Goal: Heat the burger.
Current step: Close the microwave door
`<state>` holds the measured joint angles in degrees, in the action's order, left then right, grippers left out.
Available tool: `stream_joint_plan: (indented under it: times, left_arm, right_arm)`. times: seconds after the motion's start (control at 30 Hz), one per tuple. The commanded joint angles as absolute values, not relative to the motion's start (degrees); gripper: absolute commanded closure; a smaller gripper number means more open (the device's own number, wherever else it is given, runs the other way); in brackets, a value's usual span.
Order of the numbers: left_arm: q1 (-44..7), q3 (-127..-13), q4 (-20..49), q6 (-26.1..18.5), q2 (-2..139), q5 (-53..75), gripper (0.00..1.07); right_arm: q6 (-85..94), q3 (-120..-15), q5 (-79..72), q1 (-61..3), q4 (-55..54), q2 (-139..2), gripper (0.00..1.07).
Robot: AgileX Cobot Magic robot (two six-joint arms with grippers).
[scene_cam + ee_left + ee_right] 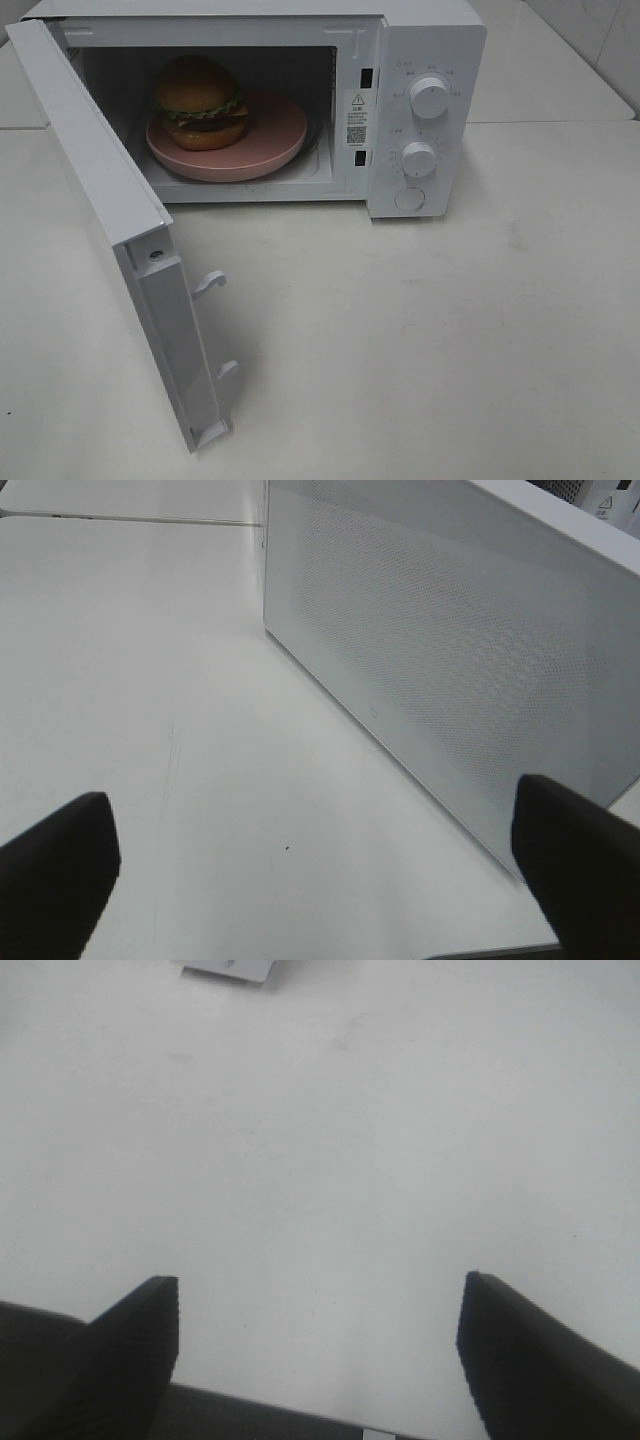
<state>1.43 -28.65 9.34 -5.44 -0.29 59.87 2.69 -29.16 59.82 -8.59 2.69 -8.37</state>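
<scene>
Now the burger (200,102) sits on the plate (285,140) inside the microwave (462,60), whose door (440,650) stands open on our left. We judge the left tool (310,825), spread and facing the door's outer face, nearer for shutting it than the right tool (320,1305), spread above the counter (320,1110).

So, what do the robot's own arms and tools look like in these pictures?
Only the tips of the tools show, in the wrist views; the arms themselves are out of sight. The left tool has two matte black fingers that narrow to blunt tips. The right tool has the same black, wedge-shaped fingers, with fine ridges along their inner faces. No cables show.
</scene>
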Motion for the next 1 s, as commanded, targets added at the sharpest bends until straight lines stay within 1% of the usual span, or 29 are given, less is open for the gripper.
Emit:
stream_joint_plan:
  times: [0.03, 0.33, 0.47, 1.0]
  left_arm:
    - [1.66, -28.42, 9.57, -5.67, -1.72, 59.42, 0.07]
    - [1.66, -28.42, 9.57, -5.67, -1.72, 59.42, 0.07]
    - [1.66, -28.42, 9.74, -5.67, -1.60, 59.42, 0.07]
    - [1.66, -28.42, 9.57, -5.67, -1.43, 59.42, 0.07]
  right_arm:
    - [2.18, -29.05, 59.24, -5.56, 2.46, -4.98, 0.31]
    - [1.95, -29.05, 59.24, -2.75, 2.52, 1.89, 0.31]
    - [1.89, -29.05, 59.24, -2.75, 2.46, 1.78, 0.33]
    - [1.78, -29.05, 59.24, -2.75, 2.46, 1.78, 0.33]
